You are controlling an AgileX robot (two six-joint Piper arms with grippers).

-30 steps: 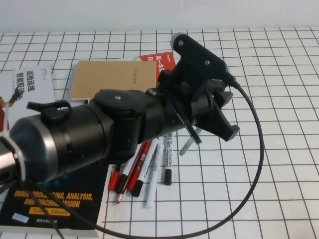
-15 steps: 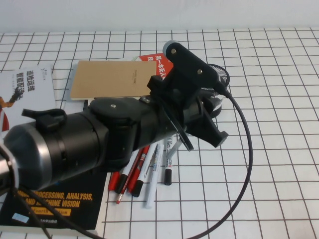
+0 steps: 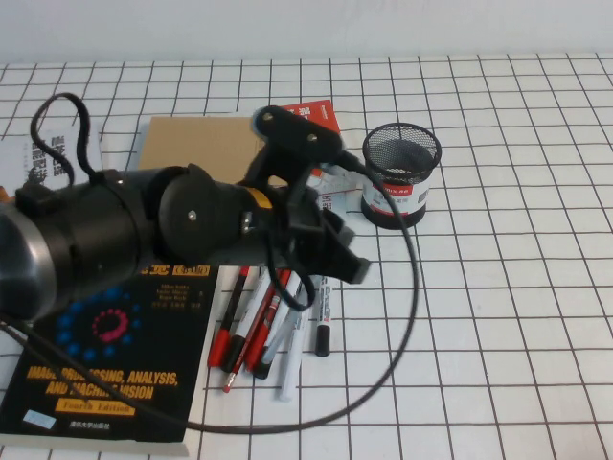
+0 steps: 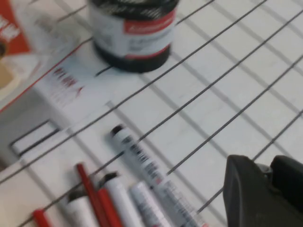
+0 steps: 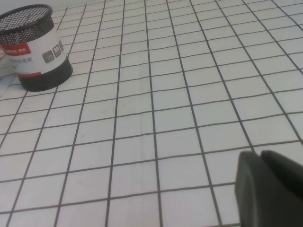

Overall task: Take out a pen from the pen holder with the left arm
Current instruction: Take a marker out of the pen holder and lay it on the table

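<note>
The holder (image 3: 395,196) stands upright on the bench (image 3: 498,335), just beyond the left hand (image 3: 345,264). Its mesh cup looks empty: no pen shows above the rim in the high view or in the right wrist view. The other pens (image 3: 273,326) lie side by side on the bench beside the book (image 3: 105,374), some red, some white with black caps. The one the task means is in the left hand. The left hand hangs low over the ends of that row nearest the holder, its fingers (image 4: 246,189) closed on a thin grey pen, whose end shows between them. The right hand (image 5: 260,163) sits low over bare bench, well apart from the holder, its fingers drawn together and gripping nothing.

Judged from this, the taking-out looks done, and the step in hand is carrying the held pen over to the row to lay it down. After that the hand would do well to rise straight up before swinging aside, since the pens are round and light and a brush from a finger would set them rolling. It should also keep off the holder, which is light, seemingly empty and easy to tip
</note>
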